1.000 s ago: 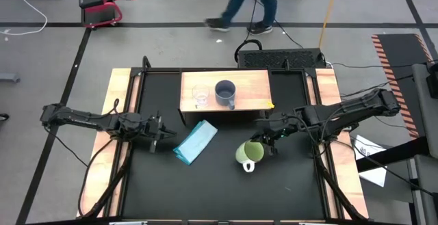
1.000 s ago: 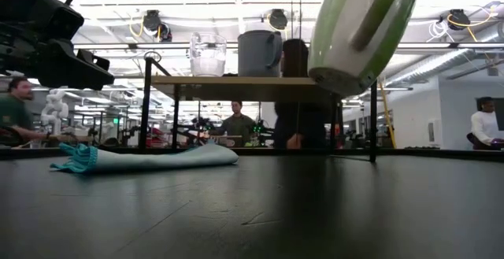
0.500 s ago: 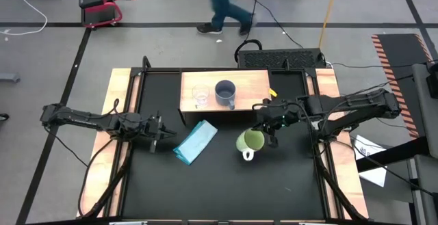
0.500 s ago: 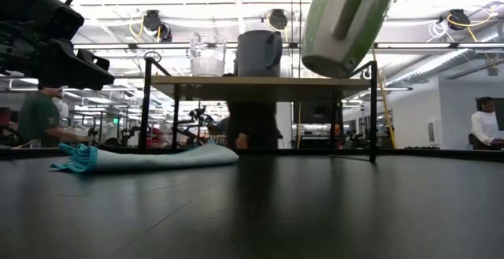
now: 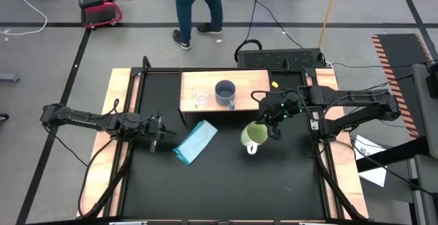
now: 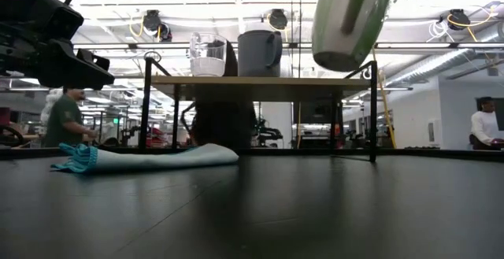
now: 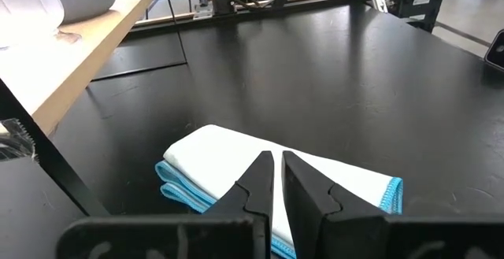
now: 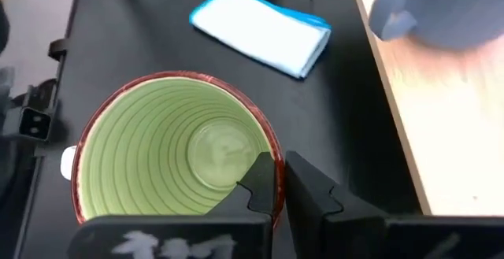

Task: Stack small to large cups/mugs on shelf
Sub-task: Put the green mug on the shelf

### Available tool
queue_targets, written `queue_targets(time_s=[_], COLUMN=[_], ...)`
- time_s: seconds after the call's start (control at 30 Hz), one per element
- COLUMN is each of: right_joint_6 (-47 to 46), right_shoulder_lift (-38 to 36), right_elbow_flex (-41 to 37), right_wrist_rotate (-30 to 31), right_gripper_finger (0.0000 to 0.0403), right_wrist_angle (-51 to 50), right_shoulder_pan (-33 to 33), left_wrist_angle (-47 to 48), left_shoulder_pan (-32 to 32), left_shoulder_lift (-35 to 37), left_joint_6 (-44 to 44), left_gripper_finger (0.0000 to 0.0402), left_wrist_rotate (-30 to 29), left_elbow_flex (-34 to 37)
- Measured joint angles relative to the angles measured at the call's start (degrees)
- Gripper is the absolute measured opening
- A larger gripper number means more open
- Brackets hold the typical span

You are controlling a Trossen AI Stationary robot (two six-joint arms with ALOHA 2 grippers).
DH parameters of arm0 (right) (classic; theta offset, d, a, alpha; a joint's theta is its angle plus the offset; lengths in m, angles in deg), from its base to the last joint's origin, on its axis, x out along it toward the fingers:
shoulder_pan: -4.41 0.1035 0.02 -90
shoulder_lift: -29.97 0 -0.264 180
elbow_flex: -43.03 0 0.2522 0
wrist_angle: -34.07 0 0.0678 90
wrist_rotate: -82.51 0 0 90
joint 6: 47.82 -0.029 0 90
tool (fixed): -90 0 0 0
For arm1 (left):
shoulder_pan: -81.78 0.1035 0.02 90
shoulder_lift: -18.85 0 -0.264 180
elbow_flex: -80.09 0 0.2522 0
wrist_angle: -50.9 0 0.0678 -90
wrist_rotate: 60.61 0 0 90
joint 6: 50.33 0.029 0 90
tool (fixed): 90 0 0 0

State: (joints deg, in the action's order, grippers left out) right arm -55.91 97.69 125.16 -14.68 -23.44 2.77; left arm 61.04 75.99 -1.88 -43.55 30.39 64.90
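Observation:
My right gripper point(image 5: 268, 124) is shut on the lime-green mug point(image 5: 253, 135) with a white handle point(image 5: 251, 148). It holds the mug in the air point(image 6: 350, 15) just in front of the shelf's right end. The light-wood shelf point(image 5: 253, 88) stands at the table's far side. The clear glass cup point(image 5: 200, 96) and the grey-blue mug point(image 5: 225, 92) stand side by side on its top. My left gripper point(image 5: 159, 136) is shut and empty, low at the table's left, beside the light blue cloth point(image 5: 196, 141). My right gripper holds the lime-green mug by its rim point(image 8: 274, 158), one finger point(image 8: 258, 182) inside the mug and one point(image 8: 312, 190) outside against the wall. The fingers come from above and from the table's right, slanting down. The mug hangs clear of the table, tilted, mouth up.
The folded cloth point(image 7: 236, 160) lies flat on the black table top just before my left gripper's fingertips point(image 7: 276, 168). The shelf stands on thin black legs point(image 6: 146, 105). Its top right of the grey-blue mug is bare point(image 8: 425, 94). A person walks on the floor beyond the table point(image 5: 198, 6).
My right gripper has gone up and toward the table's far edge, nearer the shelf's right end, carrying the lime-green mug. The mug has risen and now hangs less tipped. A person beyond the table has walked toward the left.

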Motion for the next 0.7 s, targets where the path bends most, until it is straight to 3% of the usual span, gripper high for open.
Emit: queue_targets(time_s=[0.7], right_joint_6=[7.83], right_shoulder_lift=[8.11], right_elbow_flex=[14.81], right_wrist_rotate=[-0.47], right_gripper_finger=[0.0006], right_wrist_angle=[-16.51], right_shoulder_pan=[-9.77], left_wrist_angle=[-0.50], left_shoulder_pan=[0.02], left_shoulder_lift=[-0.26], left_joint_6=[1.04], left_gripper_finger=[0.0031], left_wrist_rotate=[-0.05], left_elbow_flex=[0.00])
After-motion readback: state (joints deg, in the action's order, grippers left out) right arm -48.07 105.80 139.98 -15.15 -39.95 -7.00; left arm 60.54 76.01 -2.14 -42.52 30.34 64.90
